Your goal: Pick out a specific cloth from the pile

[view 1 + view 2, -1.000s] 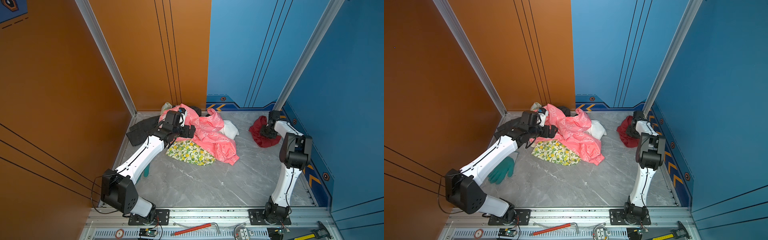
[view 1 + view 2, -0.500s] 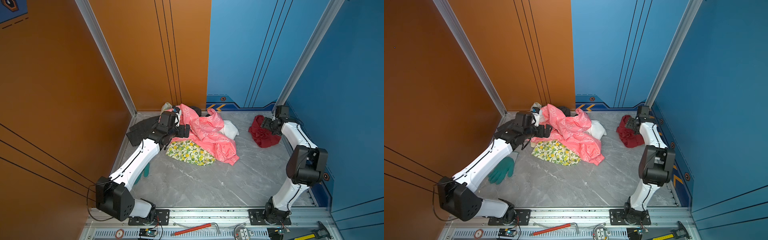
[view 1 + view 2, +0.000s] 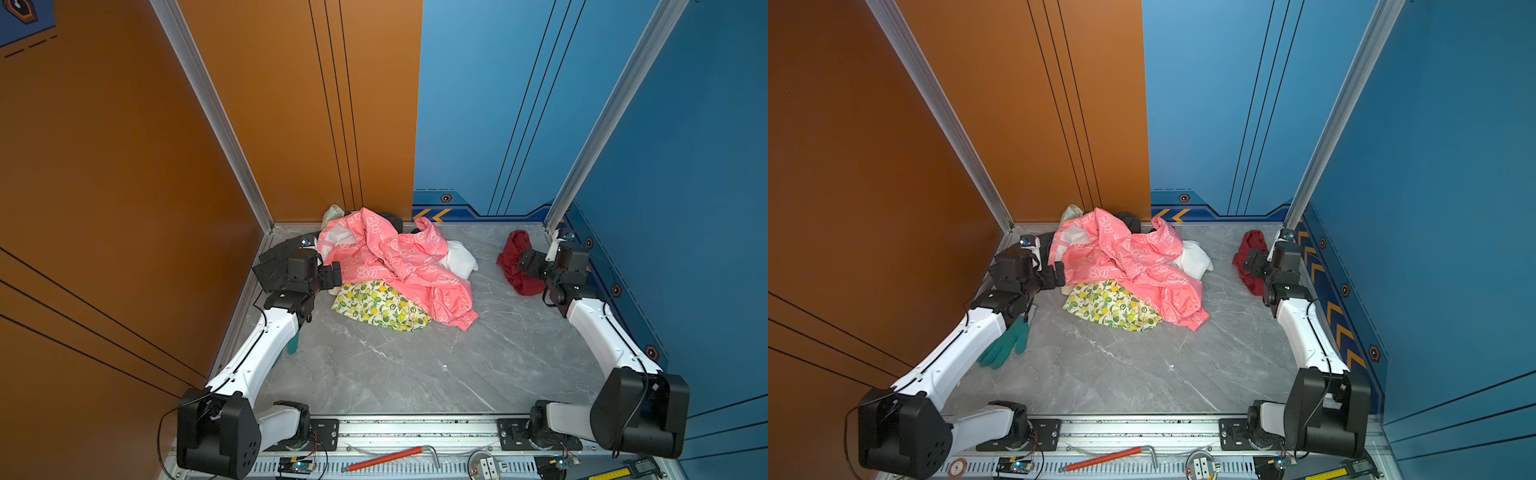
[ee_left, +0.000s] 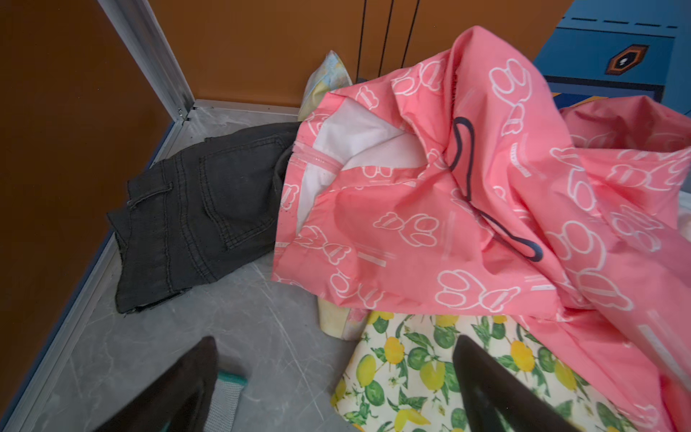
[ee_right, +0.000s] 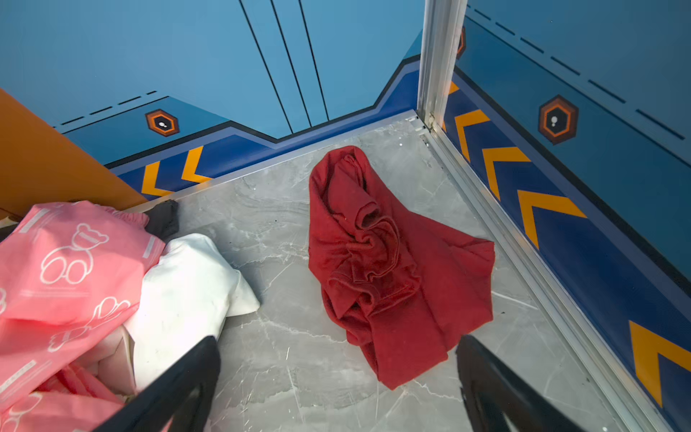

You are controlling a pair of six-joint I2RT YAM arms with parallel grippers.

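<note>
The right gripper [image 5: 336, 342] is seen with its jaws spread wide and nothing gripped. The cloth [image 5: 392, 269], a crumpled dark red heap, is found on the grey floor [image 5: 280, 355] just ahead of its fingertips, apart from the pile [image 3: 395, 266] off to that claw's side. The left gripper [image 4: 334, 340] is likewise held spread and empty, with the lemon-print fabric [image 4: 411, 366] just before it.

teal glove [image 3: 293, 345]: nearly all behind the left arm [image 3: 266, 345] in a top view
grey jeans [image 4: 202, 209]: one end under the pink jacket [image 4: 430, 232]
lemon-print fabric [image 4: 407, 370]: partly under the jacket, partly cut off
cloth [image 3: 509, 259]: one side behind the right pincer [image 3: 524, 262]
</note>
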